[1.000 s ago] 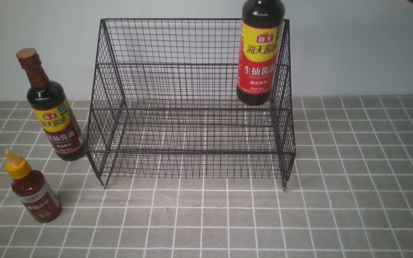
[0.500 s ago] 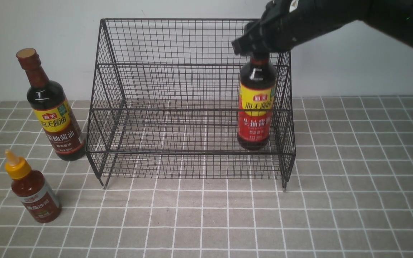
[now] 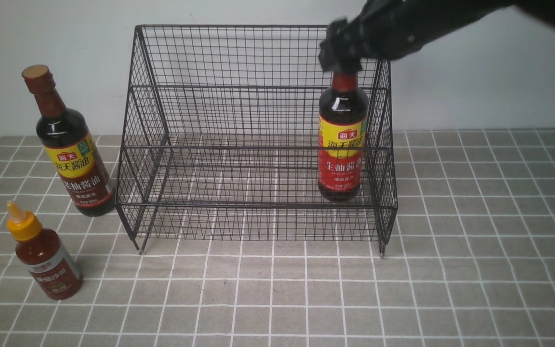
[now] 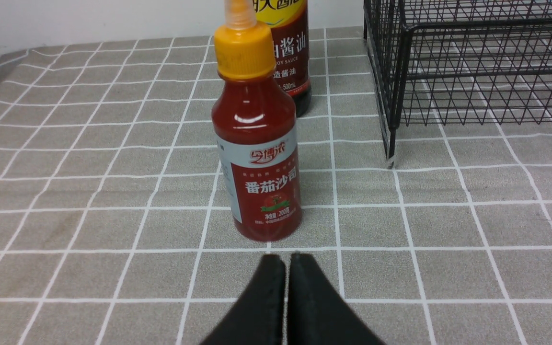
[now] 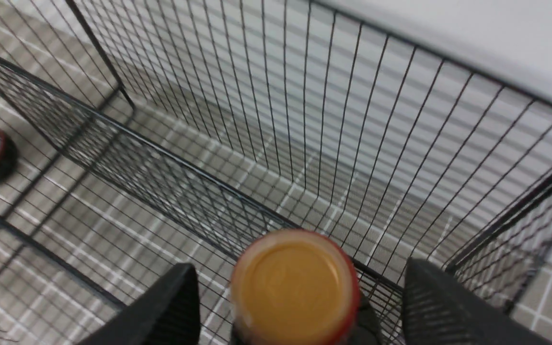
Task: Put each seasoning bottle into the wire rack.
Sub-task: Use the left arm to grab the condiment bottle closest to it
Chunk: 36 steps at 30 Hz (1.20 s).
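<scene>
Front view gives me the black wire-mesh stepped rack (image 3: 234,58) in the middle of the frame, standing on the grey tiled surface (image 3: 451,241). One tall dark soy-sauce bottle with a yellow-and-red label (image 3: 341,154) stands upright inside it, on the lower front tier at the right end, just beside the right side wall. My right pincer (image 3: 342,60) sits over that bottle's neck in the upper right of the frame. From the right wrist view I see its fingers spread apart (image 5: 300,266), with a gap on each side of the bottle's round tan cap (image 5: 295,292), so nothing is gripped. At the left of the front view, outside the rack, the second tall dark soy-sauce bottle (image 3: 72,154) stands on the surface just beside the rack's left side. The short red sauce bottle with a yellow nozzle cap (image 3: 46,262) stands nearer the lower left corner, apart from it. In the left wrist view my left pincer (image 4: 285,261) has its fingers pressed together, empty, low over the surface, near the red sauce bottle (image 4: 261,158) but not touching it.
</scene>
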Tool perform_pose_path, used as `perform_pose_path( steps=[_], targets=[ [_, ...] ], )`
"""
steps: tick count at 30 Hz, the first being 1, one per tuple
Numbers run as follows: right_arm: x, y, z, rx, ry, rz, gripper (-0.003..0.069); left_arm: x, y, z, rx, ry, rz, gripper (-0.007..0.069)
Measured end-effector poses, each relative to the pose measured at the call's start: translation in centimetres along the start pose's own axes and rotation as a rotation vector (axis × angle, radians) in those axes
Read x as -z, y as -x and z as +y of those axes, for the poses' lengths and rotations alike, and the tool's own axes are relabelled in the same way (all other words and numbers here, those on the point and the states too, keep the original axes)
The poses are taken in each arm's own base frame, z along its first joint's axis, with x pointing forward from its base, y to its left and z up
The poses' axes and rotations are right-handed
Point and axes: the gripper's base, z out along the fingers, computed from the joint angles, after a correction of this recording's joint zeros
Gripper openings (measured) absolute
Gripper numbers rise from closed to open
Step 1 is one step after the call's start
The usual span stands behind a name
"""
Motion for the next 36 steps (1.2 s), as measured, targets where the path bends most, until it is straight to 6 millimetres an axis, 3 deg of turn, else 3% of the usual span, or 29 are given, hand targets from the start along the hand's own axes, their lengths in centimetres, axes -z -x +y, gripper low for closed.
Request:
perform_pose_path(
  steps=[2, 3, 4, 5, 6, 7, 8, 10, 11, 12, 13, 15, 20, 29, 30, 33, 36],
  targets=[
    [3.1, 0.7, 0.3, 0.001, 0.003, -0.033, 0.0527, 0.0, 0.0, 0.0, 0.0, 0.0, 0.0, -0.0007],
    [3.5, 0.8, 0.3, -0.001, 0.003, -0.037, 0.0526, 0.0, 0.0, 0.0, 0.0, 0.0, 0.0, -0.0007],
    [6.1, 1.2, 0.5, -0.011, 0.006, -0.059, 0.0512, 0.0, 0.0, 0.0, 0.0, 0.0, 0.0, -0.0007],
    [6.9, 1.3, 0.6, -0.012, 0.006, -0.066, 0.0509, 0.0, 0.0, 0.0, 0.0, 0.0, 0.0, -0.0007],
    [9.4, 1.4, 0.8, -0.02, 0.009, -0.083, 0.0474, 0.0, 0.0, 0.0, 0.0, 0.0, 0.0, -0.0007],
    [10.7, 1.4, 0.9, -0.019, 0.007, -0.09, 0.0461, 0.0, 0.0, 0.0, 0.0, 0.0, 0.0, -0.0007],
    [14.3, 1.3, 1.1, -0.011, -0.009, -0.11, 0.0391, 0.0, 0.0, 0.0, 0.0, 0.0, 0.0, -0.0007],
    [17.5, 1.0, 1.2, -0.013, -0.027, -0.14, 0.0311, 0.0, 0.0, 0.0, 0.0, 0.0, 0.0, -0.0007],
    [21.3, 0.0, 1.1, -0.032, -0.063, -0.175, 0.0205, 0.0, 0.0, 0.0, 0.0, 0.0, 0.0, -0.0007],
    [21.7, -0.1, 1.1, -0.029, -0.068, -0.182, 0.0192, 0.0, 0.0, 0.0, 0.0, 0.0, 0.0, -0.0007],
    [23.9, -1.1, 1.1, -0.055, -0.093, -0.213, 0.0099, 0.0, 0.0, 0.0, 0.0, 0.0, 0.0, -0.0007],
    [27.2, -3.2, 1.1, -0.072, -0.12, -0.287, 0.003, 0.0, 0.0, 0.0, 0.0, 0.0, 0.0, -0.0007],
    [29.8, -10.2, 1.4, -0.079, -0.107, -0.463, -0.0011, 0.0, 0.0, 0.0, 0.0, 0.0, 0.0, -0.0007],
    [28.3, -22.5, 2.0, -0.188, 0.038, -0.801, -0.0012, 0.0, 0.0, 0.0, 0.0, 0.0, 0.0, -0.0007],
    [28.4, -22.5, 2.0, -0.191, 0.04, -0.807, -0.0012, 0.0, 0.0, 0.0, 0.0, 0.0, 0.0, -0.0007],
    [26.9, -25.9, 1.9, -0.2, 0.047, -0.821, -0.0013, 0.0, 0.0, 0.0, 0.0, 0.0, 0.0, -0.0007],
    [26.3, -27.6, 1.8, -0.163, 0.026, -0.825, -0.0013, 0.0, 0.0, 0.0, 0.0, 0.0, 0.001, -0.0007]
  ],
)
